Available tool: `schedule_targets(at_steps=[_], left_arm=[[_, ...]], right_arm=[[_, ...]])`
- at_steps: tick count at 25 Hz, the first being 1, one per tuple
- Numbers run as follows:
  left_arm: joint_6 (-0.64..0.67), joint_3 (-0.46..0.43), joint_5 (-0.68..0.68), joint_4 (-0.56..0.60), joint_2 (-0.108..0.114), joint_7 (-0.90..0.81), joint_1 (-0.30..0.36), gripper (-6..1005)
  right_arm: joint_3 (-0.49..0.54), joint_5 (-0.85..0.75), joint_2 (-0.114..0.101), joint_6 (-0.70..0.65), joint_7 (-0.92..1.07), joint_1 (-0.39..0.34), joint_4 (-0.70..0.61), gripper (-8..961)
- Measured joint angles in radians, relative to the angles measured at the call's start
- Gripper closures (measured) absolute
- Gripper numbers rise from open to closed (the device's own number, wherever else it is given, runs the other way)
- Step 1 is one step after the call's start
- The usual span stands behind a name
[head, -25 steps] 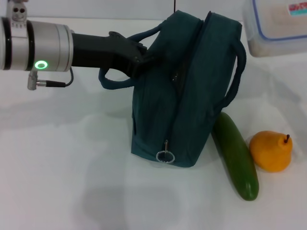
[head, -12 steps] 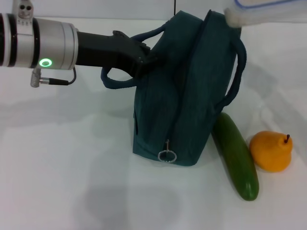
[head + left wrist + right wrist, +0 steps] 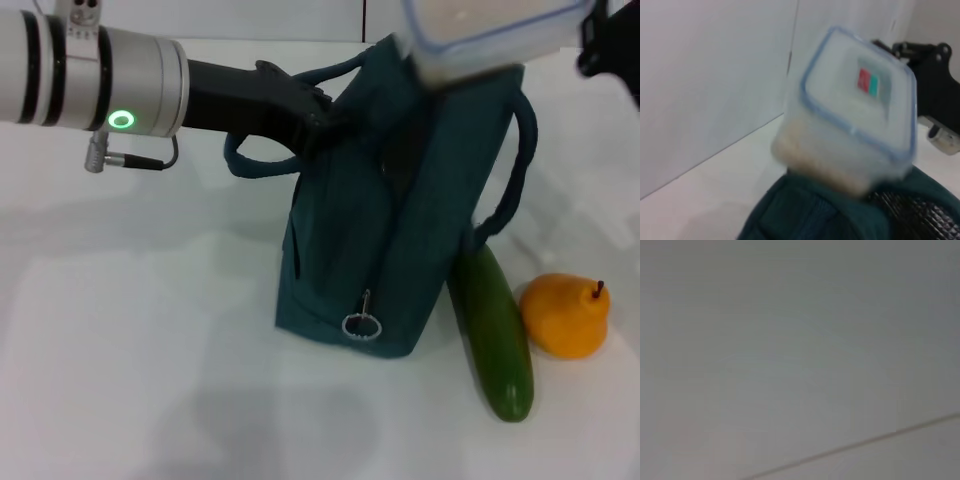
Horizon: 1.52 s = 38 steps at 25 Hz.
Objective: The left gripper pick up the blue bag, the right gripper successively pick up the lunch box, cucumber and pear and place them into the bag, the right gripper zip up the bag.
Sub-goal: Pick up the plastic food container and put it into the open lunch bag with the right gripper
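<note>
Since a second ago, the lunch box (image 3: 490, 35) has travelled from the far right to hang over the blue bag's (image 3: 400, 220) open top, and the bag tilts more. Left claw (image 3: 325, 118) pinches the bag's fabric. Right claw (image 3: 610, 45) shows only as a dark edge; it grips the lunch box. Left wrist view reveals the box's red-and-teal sticker and foil lining. Cucumber (image 3: 495, 335) and pear (image 3: 566, 315) lie on the white desk (image 3: 130, 350).

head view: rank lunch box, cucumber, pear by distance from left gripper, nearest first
From the left gripper, at the blue bag's fabric:
1. lunch box, raised above the bag's top, to the gripper's right.
2. cucumber, on the table against the bag's right side.
3. pear, right of the cucumber.
</note>
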Motion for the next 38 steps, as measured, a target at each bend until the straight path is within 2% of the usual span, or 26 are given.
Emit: schedule_targets(at_steps=[5, 14, 23, 34, 38], left_arm=[[-0.022, 0.001, 0.015, -0.004, 0.0, -0.012, -0.003, 941], [-0.031, -0.007, 0.039, -0.006, 0.004, -0.076, -0.029, 940], [-0.027, -0.006, 0.043, -0.006, 0.005, -0.116, -0.037, 940], [-0.025, 0.007, 0.04, -0.033, 0.002, -0.11, -0.054, 940], [-0.025, 0.017, 0.037, -0.043, 0.001, -0.108, -0.055, 940]], right_arm=[[0.001, -0.08, 0.0, 0.043, -0.007, -0.009, 0.017, 861], [-0.007, -0.121, 0.0, 0.048, -0.052, -0.088, 0.021, 861], [-0.012, -0.209, 0.0, 0.094, -0.059, -0.132, -0.018, 860], [-0.003, -0.346, 0.0, 0.109, -0.163, -0.062, -0.012, 852], [0.0, -0.367, 0.0, 0.131, -0.203, -0.058, 0.002, 848]])
